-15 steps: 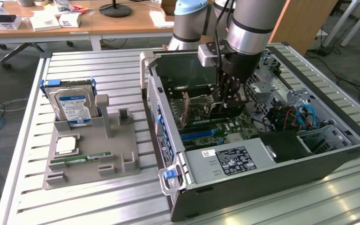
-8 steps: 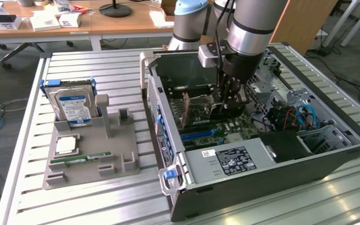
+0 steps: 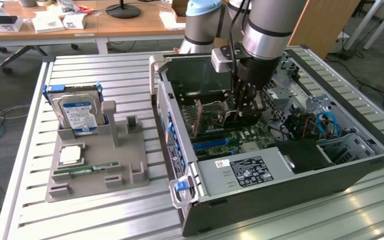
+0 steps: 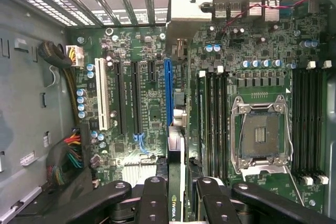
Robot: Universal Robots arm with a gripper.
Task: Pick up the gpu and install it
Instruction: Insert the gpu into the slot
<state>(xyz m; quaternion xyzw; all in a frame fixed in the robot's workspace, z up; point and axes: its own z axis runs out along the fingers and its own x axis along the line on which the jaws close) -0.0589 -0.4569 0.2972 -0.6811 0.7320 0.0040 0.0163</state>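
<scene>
The gpu (image 4: 176,156) stands on edge inside the open computer case (image 3: 352,167), clamped between the black fingers (image 4: 153,198) of my end effector (image 4: 181,192), which grips it from above. Seen from the wrist, the card's narrow edge with its logo strip sits squarely between my two finger pairs, over the green motherboard (image 4: 142,108). The long blue slot (image 4: 168,87) runs on almost in line with that edge. I cannot tell whether the card touches the board. Just beside the card lie black memory slots (image 4: 212,119), and beyond them the bare processor socket (image 4: 261,135). In the exterior view my arm reaches straight down into the case, near a grey power supply (image 3: 242,170). On the slatted metal desk (image 3: 112,70), at the exterior view's left of the case, a grey holder (image 3: 92,182) carries a blue-labelled hard drive (image 3: 78,112) upright and a narrow green memory stick (image 3: 85,170) standing on its long edge.
</scene>
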